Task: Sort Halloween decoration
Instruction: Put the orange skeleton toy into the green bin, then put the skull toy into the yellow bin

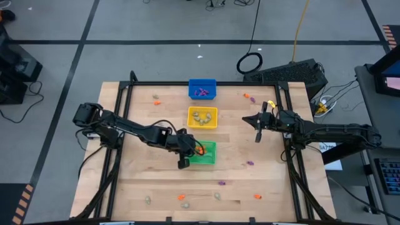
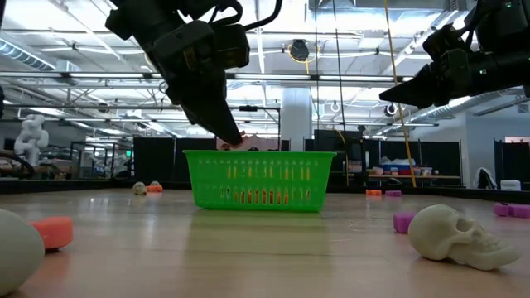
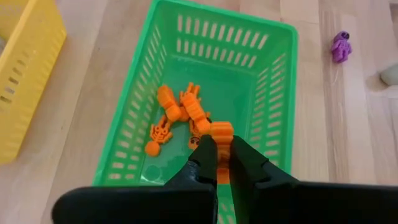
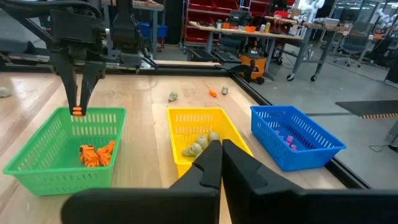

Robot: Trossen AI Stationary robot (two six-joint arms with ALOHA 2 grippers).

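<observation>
Handling: the orange trinket point(image 3: 221, 132) looks light, stiff and moulded, so a small pinch should hold it; judged slippery enough to twist if nipped off-centre.
Hold point: across its narrow body, as the left pincer point(image 3: 222, 155) has it, between the fingertips.
Left pincer: clamped on the orange trinket, poised just above the green bin point(image 1: 206, 159).
Right pincer point(image 1: 258, 136): fingers together, empty, hanging over the counter point(image 1: 150, 187) well apart from the left one.
Look: tiny, bright orange, ridged; the orange pieces point(image 3: 177, 115) already below the left pincer include skeleton shapes.
Elsewhere: pale skulls point(image 4: 200, 145) in the yellow bin point(image 1: 202, 126), purple bits point(image 1: 201, 92) in the blue bin point(image 1: 202, 82), strays on the counter.
</observation>
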